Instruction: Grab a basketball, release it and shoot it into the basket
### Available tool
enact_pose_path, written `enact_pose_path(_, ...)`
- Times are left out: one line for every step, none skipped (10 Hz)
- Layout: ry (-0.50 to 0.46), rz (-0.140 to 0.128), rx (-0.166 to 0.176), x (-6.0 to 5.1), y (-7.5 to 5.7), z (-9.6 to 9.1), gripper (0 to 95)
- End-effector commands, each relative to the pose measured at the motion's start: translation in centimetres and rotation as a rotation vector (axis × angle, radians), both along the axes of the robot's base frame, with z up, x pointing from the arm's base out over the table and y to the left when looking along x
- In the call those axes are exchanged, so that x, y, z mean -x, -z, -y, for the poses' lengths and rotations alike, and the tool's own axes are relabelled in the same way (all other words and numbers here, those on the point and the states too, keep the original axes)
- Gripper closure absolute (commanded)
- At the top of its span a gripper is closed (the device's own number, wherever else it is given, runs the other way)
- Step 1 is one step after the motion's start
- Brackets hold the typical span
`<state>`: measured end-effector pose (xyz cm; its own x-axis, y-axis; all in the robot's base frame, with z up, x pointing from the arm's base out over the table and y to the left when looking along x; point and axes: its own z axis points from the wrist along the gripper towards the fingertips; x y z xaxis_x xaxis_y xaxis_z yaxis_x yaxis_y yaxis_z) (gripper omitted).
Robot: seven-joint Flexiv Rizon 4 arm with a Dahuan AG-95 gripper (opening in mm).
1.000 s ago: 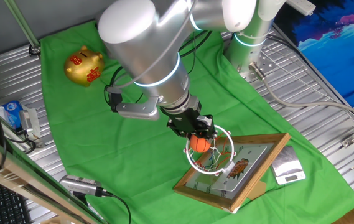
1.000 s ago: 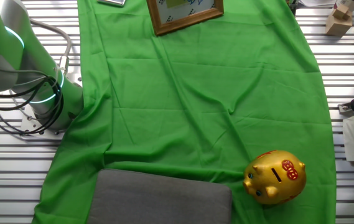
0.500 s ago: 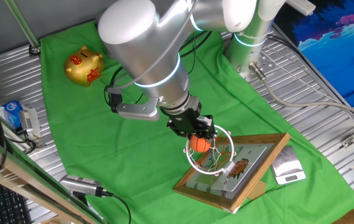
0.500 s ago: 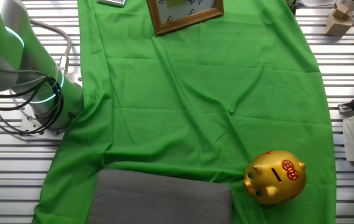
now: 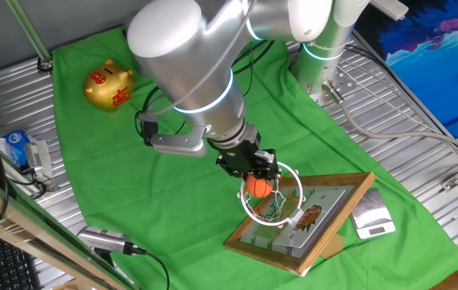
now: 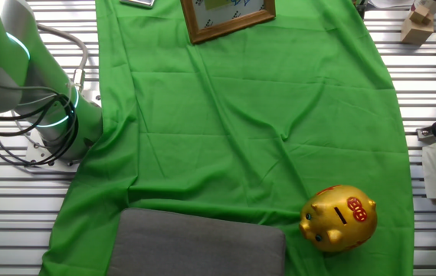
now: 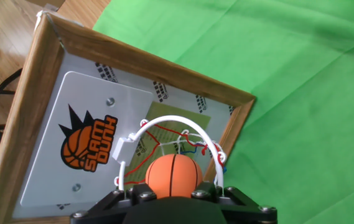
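Note:
The basketball (image 5: 256, 187), small and orange with dark seams, sits between the fingers of my gripper (image 5: 257, 179), which is shut on it. It hangs right at the rim of the basket (image 5: 281, 211), a ring with a red, white and blue net on a wood-framed backboard (image 5: 325, 242) lying tilted on the green cloth. Looking along the fingers, the hand view has the basketball (image 7: 173, 175) low in the frame, just above my gripper (image 7: 173, 190). The basket ring (image 7: 164, 119) arches around it. Behind stands the backboard (image 7: 33, 93) with its "Slam Dunk" logo. Only the backboard's edge (image 6: 229, 23) shows in the other fixed view.
A gold piggy bank (image 5: 109, 84) (image 6: 339, 217) stands at the cloth's far corner. A small silver scale (image 5: 372, 216) lies beside the backboard. A grey pad (image 6: 198, 244) lies at the cloth's edge. The arm's base (image 5: 325, 60) is bolted to the slatted table, with cables and a carton (image 5: 19, 149) at the sides.

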<state>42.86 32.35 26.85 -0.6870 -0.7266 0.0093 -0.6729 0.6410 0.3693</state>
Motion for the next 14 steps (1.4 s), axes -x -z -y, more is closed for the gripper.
enact_pose_path(-0.001,-0.001,-0.003,-0.02,-0.01,0.01,76.0)
enact_pose_path(-0.004,0.0,-0.005,-0.02,-0.01,0.01,76.0)
enact_pose_path(-0.007,0.001,-0.01,-0.02,-0.01,0.01,38.0)
enact_pose_path(-0.015,0.003,-0.016,-0.02,-0.01,0.01,38.0)
enact_pose_path(-0.015,0.003,-0.018,-0.02,-0.01,0.01,38.0)
enact_pose_path(-0.019,0.003,-0.022,-0.02,-0.01,0.01,19.0)
enact_pose_path(-0.022,0.004,-0.022,-0.02,-0.01,0.01,19.0)
enact_pose_path(-0.025,0.005,-0.023,-0.01,0.0,0.01,19.0)
enact_pose_path(-0.026,0.005,-0.023,-0.01,-0.01,0.01,19.0)
enact_pose_path(-0.027,0.005,-0.023,-0.01,-0.01,0.01,19.0)
enact_pose_path(-0.028,0.006,-0.022,0.0,-0.01,0.01,38.0)
enact_pose_path(-0.027,0.006,-0.019,-0.01,0.0,0.02,38.0)
enact_pose_path(-0.026,0.005,-0.017,-0.01,0.0,0.02,38.0)
enact_pose_path(-0.028,0.006,-0.017,-0.02,0.01,0.03,38.0)
